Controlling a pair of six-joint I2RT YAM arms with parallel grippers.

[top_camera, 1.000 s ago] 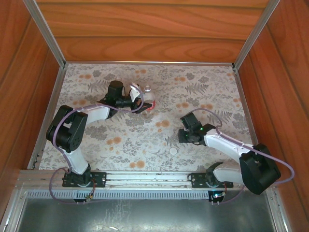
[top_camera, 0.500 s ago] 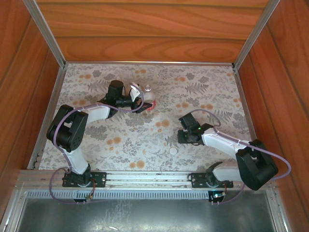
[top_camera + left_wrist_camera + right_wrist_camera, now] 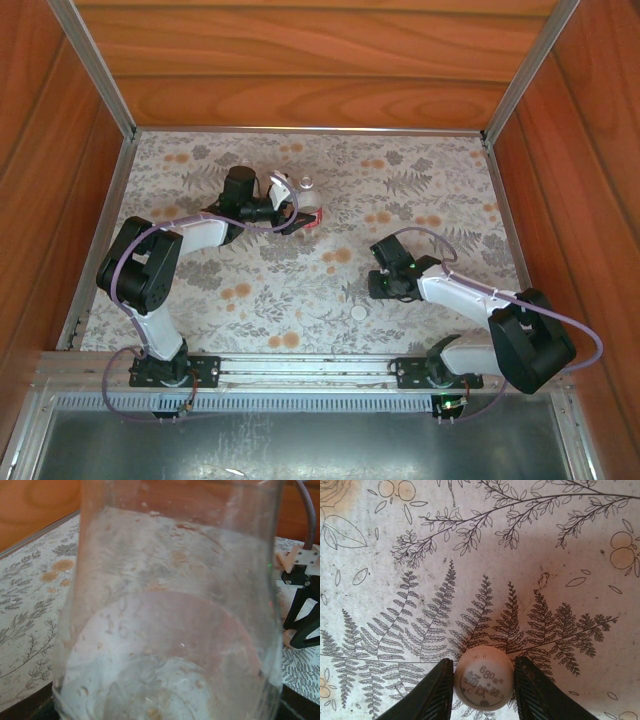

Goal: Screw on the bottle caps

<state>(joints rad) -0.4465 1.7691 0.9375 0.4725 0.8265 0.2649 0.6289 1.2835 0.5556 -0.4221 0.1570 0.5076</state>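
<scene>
Right jaws: clenched on a cap (image 3: 484,684), pressing it from both sides, its printed top facing my wrist camera. The fern-print counter (image 3: 470,555) lies under it; the cap is resting, not lifted. From above, my right arm reaches in from the right, with the jaws near the middle of the counter.

Second cap (image 3: 359,312): loose on the counter, just beside my right jaws, toward the near edge.

Left jaws: at the bottle (image 3: 308,197), on the far side, left of centre. Its clear wall sits right up against my left wrist camera. From above, red shows low on it. I cannot tell whether these jaws are clamped on it or slack.
</scene>
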